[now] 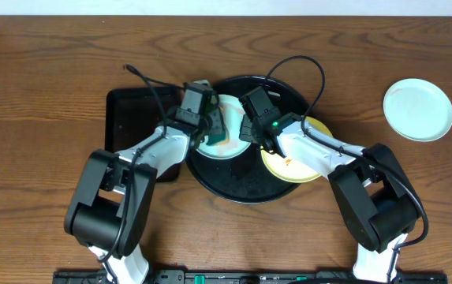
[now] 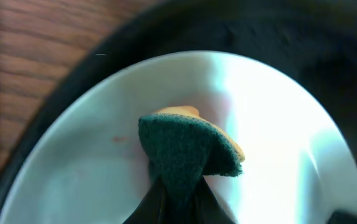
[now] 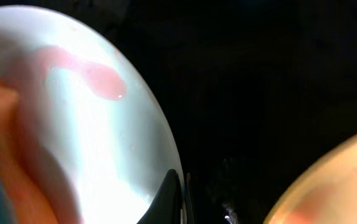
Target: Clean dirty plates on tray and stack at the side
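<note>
The wooden table (image 1: 44, 79) carries the round black tray (image 1: 241, 185) at its middle; a smaller rectangular tray (image 1: 131, 118) lies just to its left. A blue plate (image 1: 227, 104) sits on the round tray's left half; a yellow plate (image 1: 293, 170) lies across the tray's right rim, under the right arm; a clean plate (image 1: 418, 109) rests well apart on the table's right side.

The sponge (image 2: 187, 146) is pressed yellow side down on the blue plate, held tight in the left gripper (image 2: 178, 202). The right gripper (image 3: 179, 196) is closed narrow at that plate's rim, apparently pinching it to steady it. A red smear (image 3: 88, 74) shows near the plate's far edge.

Risks, as I judge them:
- The rim pinch is thin, so a hard sponge stroke could twist the plate loose and slide it across the glossy tray.
- Pressing near the edge could tip the plate.
- The sponge may spread the smear rather than lift it.
- The right arm, passing over the overhanging yellow plate, could knock it off the tray.
</note>
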Action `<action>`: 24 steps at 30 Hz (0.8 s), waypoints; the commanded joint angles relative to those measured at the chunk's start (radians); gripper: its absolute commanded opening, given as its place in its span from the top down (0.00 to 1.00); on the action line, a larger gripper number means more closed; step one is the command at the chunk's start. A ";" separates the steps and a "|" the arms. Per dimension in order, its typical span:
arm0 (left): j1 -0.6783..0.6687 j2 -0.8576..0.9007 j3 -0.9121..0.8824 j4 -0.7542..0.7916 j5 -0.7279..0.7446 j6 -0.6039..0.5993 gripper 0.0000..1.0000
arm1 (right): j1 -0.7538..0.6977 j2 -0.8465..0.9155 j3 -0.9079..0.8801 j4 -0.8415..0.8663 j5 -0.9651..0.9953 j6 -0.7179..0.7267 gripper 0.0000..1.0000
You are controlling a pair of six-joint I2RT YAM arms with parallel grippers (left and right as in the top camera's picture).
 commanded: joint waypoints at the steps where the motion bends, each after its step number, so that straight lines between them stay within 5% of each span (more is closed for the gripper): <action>1: -0.037 0.014 -0.015 -0.080 0.037 0.145 0.93 | 0.017 0.026 0.002 -0.011 -0.019 -0.012 0.99; 5: -0.041 0.013 -0.015 -0.100 -0.024 0.195 0.93 | 0.017 0.026 0.002 -0.012 -0.020 -0.012 0.99; 14: -0.040 0.013 0.003 -0.063 -0.406 0.269 0.93 | 0.017 0.026 0.002 -0.015 -0.020 -0.012 0.99; 24: -0.042 -0.021 0.058 -0.063 -0.395 0.280 0.93 | 0.017 0.026 0.002 -0.019 -0.020 -0.012 0.99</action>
